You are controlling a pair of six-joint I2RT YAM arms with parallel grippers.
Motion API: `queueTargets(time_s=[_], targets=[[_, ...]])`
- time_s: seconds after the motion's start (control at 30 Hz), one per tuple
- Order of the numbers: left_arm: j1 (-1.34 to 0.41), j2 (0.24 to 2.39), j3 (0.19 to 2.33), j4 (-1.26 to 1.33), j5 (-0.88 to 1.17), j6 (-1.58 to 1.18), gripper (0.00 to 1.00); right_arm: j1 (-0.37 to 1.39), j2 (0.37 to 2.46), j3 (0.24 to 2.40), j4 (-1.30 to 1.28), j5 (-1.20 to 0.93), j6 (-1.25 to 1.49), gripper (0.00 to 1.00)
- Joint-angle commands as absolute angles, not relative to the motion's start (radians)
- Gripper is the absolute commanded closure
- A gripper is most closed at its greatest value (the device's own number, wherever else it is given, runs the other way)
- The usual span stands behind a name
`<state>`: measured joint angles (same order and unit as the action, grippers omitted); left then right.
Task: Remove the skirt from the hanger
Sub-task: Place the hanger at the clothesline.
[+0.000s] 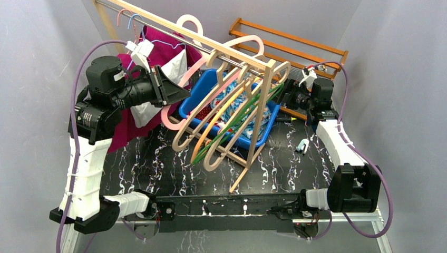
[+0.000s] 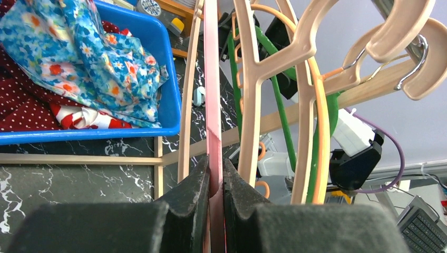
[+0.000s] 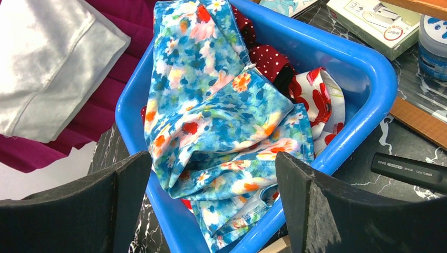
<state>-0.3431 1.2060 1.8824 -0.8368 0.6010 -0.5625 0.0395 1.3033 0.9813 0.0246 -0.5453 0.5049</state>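
A blue floral skirt (image 1: 238,112) lies crumpled in the blue bin (image 1: 191,101), on no hanger. It also shows in the left wrist view (image 2: 89,58) and the right wrist view (image 3: 221,121). My left gripper (image 1: 179,95) is shut on the bare pink hanger (image 1: 167,117), whose bar runs up between the fingers (image 2: 212,79). The pink hanger's hook sits on the metal rod (image 1: 158,23). My right gripper (image 1: 287,92) is open and empty, just beyond the bin's right rim and pointing at the skirt.
Several bare wooden, green and orange hangers (image 1: 232,121) hang from the tilted rack. A white garment (image 1: 158,84) and a magenta one (image 1: 134,124) hang at left. A wooden shelf (image 1: 295,42) stands behind. A black marker (image 3: 408,171) and boxes lie beside the bin.
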Motion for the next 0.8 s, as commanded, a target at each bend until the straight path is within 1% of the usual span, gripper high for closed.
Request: queueTargets(time_s=[0.0, 0.43, 0.77], targets=[[-0.339, 1.202, 1.925, -0.758, 0.626, -0.576, 1.00, 0.035, 1.282, 0.990, 0.062, -0.552, 0.491, 0.05], [-0.340, 1.086, 1.800, -0.710, 0.708, -0.624, 1.00, 0.034, 1.272, 1.018, 0.035, -0.549, 0.476, 0.04], [-0.339, 1.044, 1.713, -0.693, 0.723, -0.624, 1.00, 0.034, 1.255, 1.012, 0.015, -0.537, 0.467, 0.04]])
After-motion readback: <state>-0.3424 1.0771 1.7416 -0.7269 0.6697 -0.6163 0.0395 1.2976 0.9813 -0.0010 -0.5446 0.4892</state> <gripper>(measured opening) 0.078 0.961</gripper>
